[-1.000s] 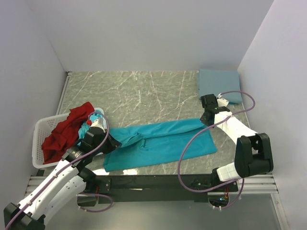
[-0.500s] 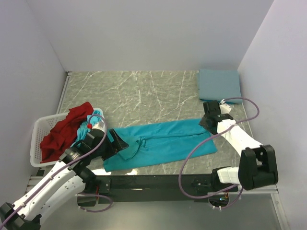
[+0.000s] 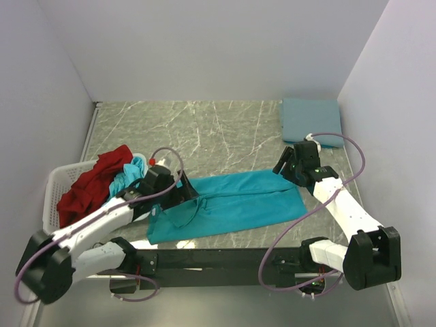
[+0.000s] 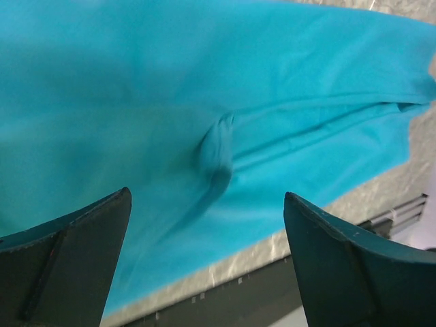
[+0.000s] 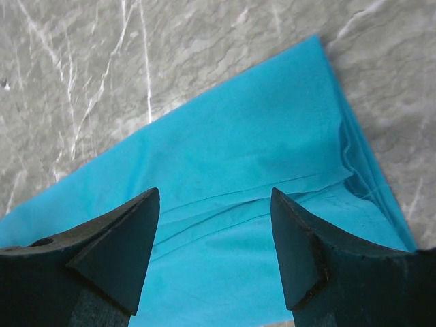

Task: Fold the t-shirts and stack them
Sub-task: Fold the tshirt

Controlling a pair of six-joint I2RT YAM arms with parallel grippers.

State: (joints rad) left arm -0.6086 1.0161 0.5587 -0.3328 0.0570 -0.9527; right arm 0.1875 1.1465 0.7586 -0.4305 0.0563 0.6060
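We are part-way through folding the teal t-shirt (image 3: 231, 204). It lies as a long band across the lower middle of the overhead frame, flat on the marbled desk (image 3: 204, 129) and slanting a little upward to the right. It looks folded once along its length: the right wrist view shows a doubled edge with a seam running across it, and the left wrist view shows a small raised pucker in the cloth.

The left pincer (image 3: 185, 193) hovers over the band's left end, jaws spread wide with nothing between them. The right pincer (image 3: 281, 168) hangs above the right end, jaws also apart and empty.

A grey-blue t-shirt (image 3: 312, 121) sits folded in the upper right corner of the desk, and we take it to be the start of the stack. At the left edge a white basket (image 3: 51, 204) holds a red t-shirt (image 3: 92, 187) and a second teal t-shirt (image 3: 129, 174), both unfolded.

In our judgement the next move is a crosswise fold, bringing one end of the band over the other. That calls for a fresh pinch at the cloth's edge, through both layers at once — a grip on only the top layer would pull the first fold open. The pucker may also want flattening before the shirt goes to the stack.
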